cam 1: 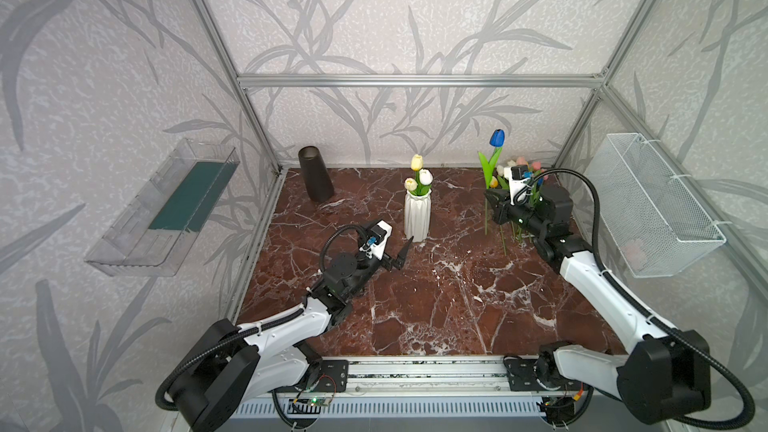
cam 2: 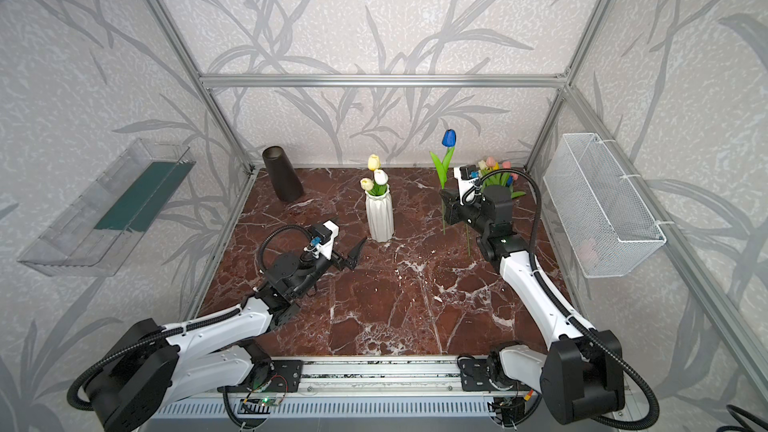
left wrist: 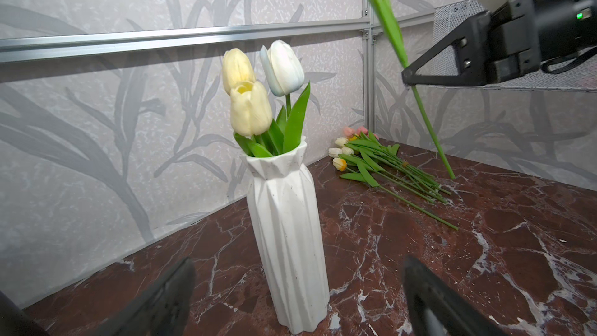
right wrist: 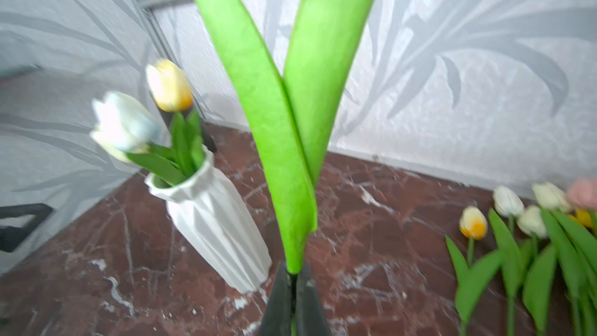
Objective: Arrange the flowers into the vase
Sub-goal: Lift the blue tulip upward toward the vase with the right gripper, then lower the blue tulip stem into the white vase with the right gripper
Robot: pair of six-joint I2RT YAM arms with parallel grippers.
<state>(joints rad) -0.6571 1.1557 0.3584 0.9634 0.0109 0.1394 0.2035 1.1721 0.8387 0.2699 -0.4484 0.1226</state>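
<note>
Right pincer [cam 1: 490,201] clamped on blue tulip [cam 1: 497,137], upright, toward counter's [cam 1: 457,305] far right corner. White vase [cam 1: 417,214] holds three pale tulips [cam 1: 424,177]. Left pincer [cam 1: 399,257] agape near vase.

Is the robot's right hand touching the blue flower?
Touching. In the right wrist view the right gripper is shut on the green stem of the blue flower, just below its leaves; the left wrist view shows the same pinch.
</note>
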